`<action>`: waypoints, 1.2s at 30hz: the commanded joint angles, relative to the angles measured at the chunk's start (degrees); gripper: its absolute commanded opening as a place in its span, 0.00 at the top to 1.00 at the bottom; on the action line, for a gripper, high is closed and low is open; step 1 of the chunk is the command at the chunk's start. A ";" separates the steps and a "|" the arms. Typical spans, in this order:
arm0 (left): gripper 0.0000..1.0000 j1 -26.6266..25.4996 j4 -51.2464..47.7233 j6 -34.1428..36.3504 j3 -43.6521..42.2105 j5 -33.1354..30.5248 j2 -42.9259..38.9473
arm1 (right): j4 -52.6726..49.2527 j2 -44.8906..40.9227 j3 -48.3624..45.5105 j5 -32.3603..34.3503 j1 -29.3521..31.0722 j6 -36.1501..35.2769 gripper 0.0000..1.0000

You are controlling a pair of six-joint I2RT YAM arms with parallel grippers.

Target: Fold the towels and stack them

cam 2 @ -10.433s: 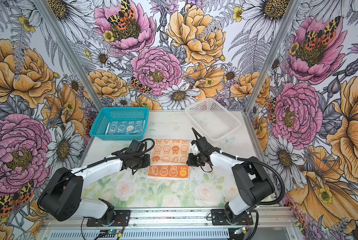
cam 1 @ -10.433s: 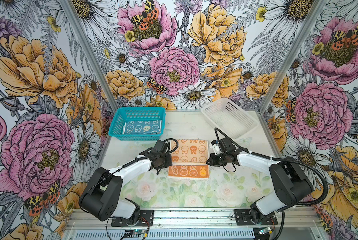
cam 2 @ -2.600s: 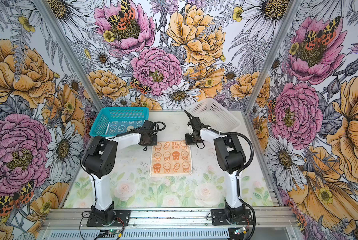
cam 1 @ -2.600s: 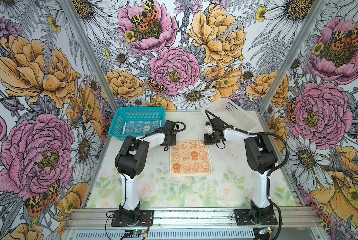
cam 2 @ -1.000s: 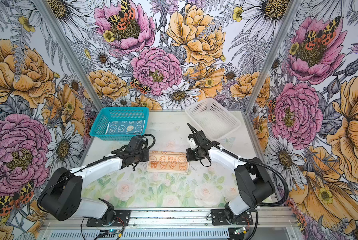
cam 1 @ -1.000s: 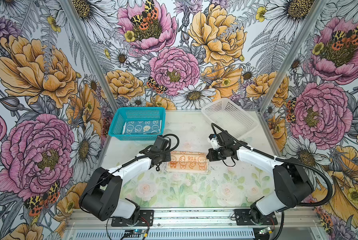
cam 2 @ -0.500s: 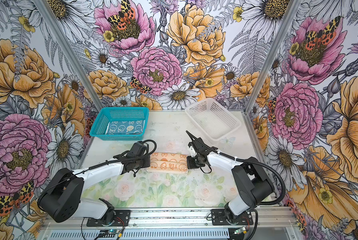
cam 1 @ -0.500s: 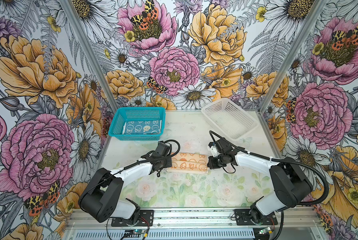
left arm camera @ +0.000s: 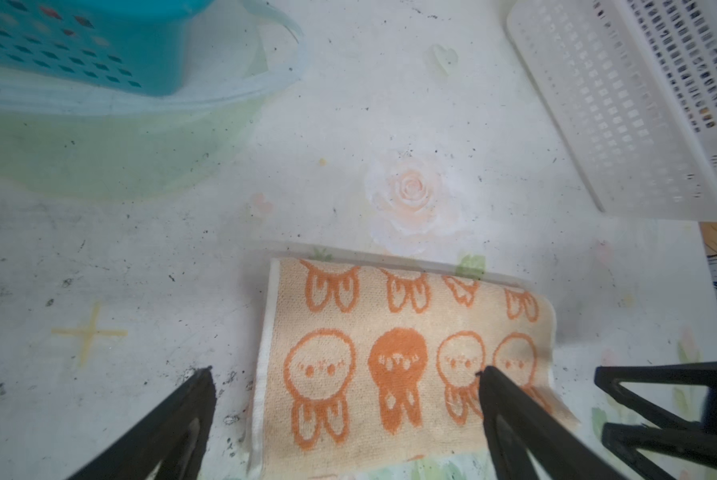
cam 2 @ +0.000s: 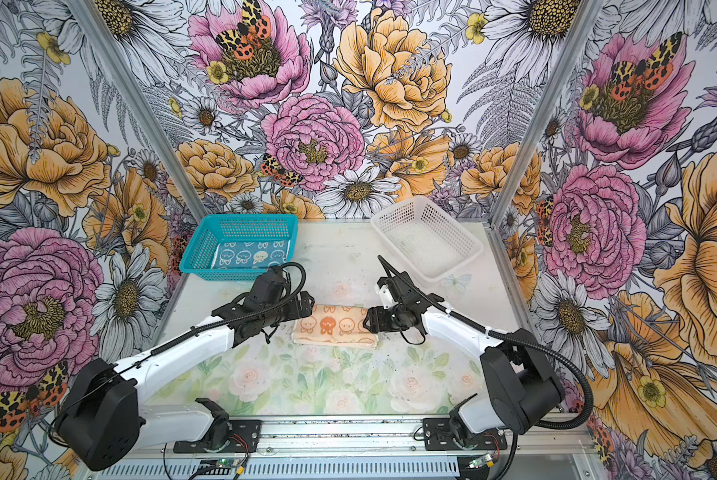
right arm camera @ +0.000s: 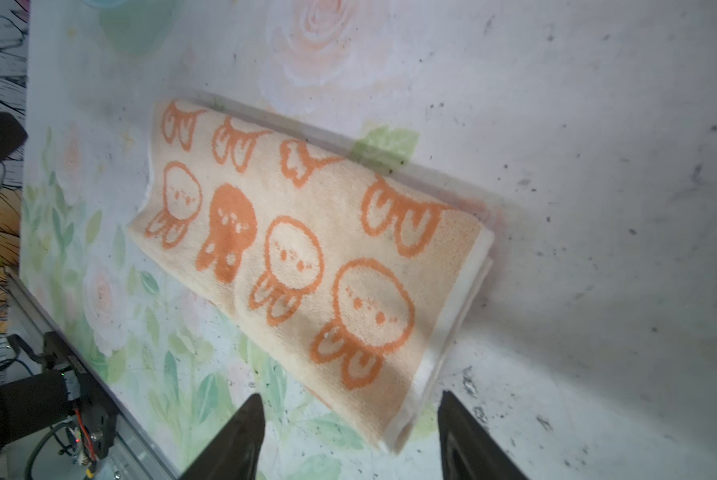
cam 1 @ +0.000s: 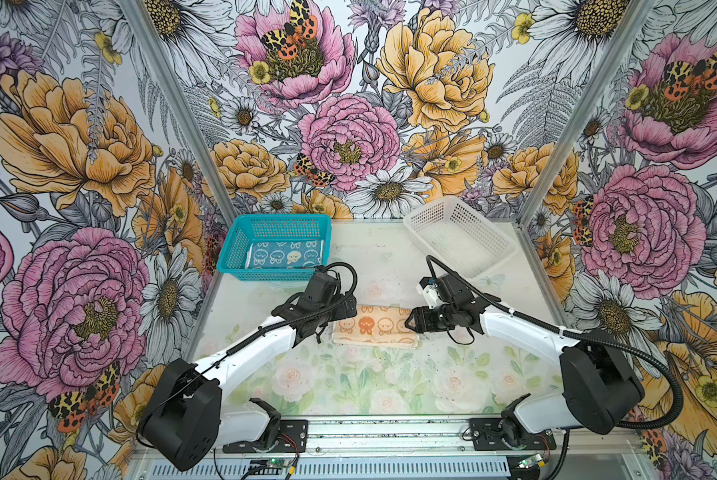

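Starting at the far left, the teal basket (cam 1: pixel 233 245) sits at the back of the desk (cam 1: pixel 348 374), and a teal bunny towel (cam 1: pixel 284 257) lies flat inside it. That looks like the base of the stack.

Moving in, the left gripper (left arm camera: pixel 346 374) hangs low over the left end of the peach towel (cam 1: pixel 373 328). Its fingers (left arm camera: pixel 502 399) are spread wide and grip nothing. One tip is over bare desk just beside the short edge and the other is over the printed faces. Straddling the edge like that would suit a fresh pinch on that end.

At centre, the peach towel lies on the desk as a neat long strip between the two arms. Its layers are doubled, with the white hems lined up at the right end. To my eye this fold is done, and it has not been stacked yet.

On the right, the right gripper (right arm camera: pixel 350 397) faces the strip's other end. Its fingers (right arm camera: pixel 240 432) are parted and empty, just off the near corner. It mirrors its partner, which would keep the cloth level in a two-handed lift.

Far right, the white basket (cam 1: pixel 460 241) sits angled at the back with nothing in it.
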 commanded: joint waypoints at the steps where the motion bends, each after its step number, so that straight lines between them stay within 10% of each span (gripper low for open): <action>1: 0.01 -1.17 3.33 -4.63 -0.13 5.04 0.84 | 4.33 -0.90 1.17 -5.42 0.67 3.27 0.28; 12: 0.01 -1.28 12.44 -9.50 -9.05 9.93 7.56 | 14.12 5.60 -6.07 -8.80 4.08 8.30 0.21; 36: 0.01 6.46 -5.13 3.35 1.24 7.58 10.09 | 3.05 5.46 -2.04 5.35 1.07 1.85 0.01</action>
